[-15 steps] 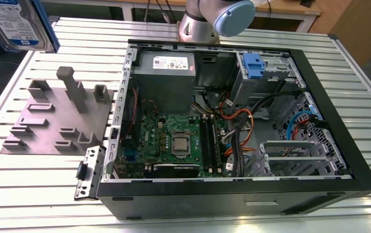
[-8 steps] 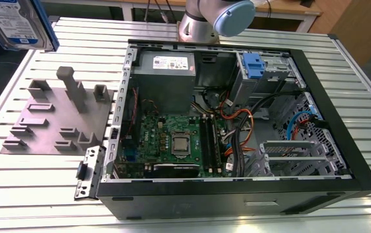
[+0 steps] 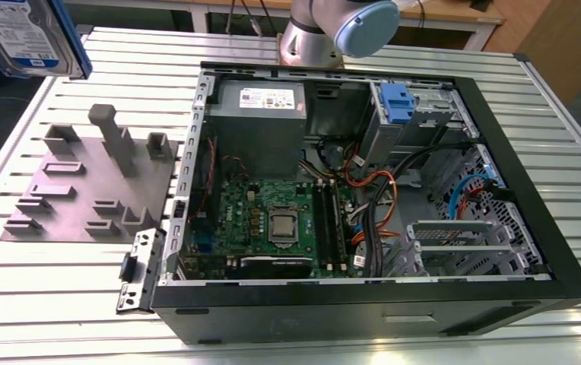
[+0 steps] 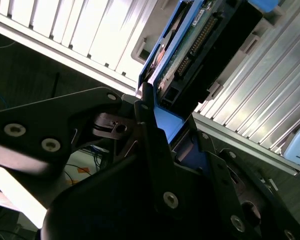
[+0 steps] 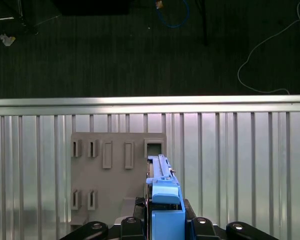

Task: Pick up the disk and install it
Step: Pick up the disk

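The disk (image 3: pixel 26 38) hangs high above the table's far corner at the exterior view's left, its white-and-blue label facing the camera and its blue bracket round the edge. In the first wrist view the disk (image 5: pixel 164 187) stands edge-on above the grey fixture block (image 5: pixel 110 175), with my gripper (image 5: pixel 165 222) shut on its blue bracket. In the second wrist view the disk (image 4: pixel 190 45) shows its circuit board and connector side, clamped between the black fingers (image 4: pixel 150 130).
The open computer case (image 3: pixel 534 228) lies on the slatted aluminium table (image 3: pixel 68 304), with the motherboard, cables, a metal drive cage (image 3: pixel 463 243) and a blue latch (image 3: pixel 397 103) inside. The grey fixture block (image 3: pixel 87 182) sits beside the case. The arm's base (image 3: pixel 321 34) stands behind the case.
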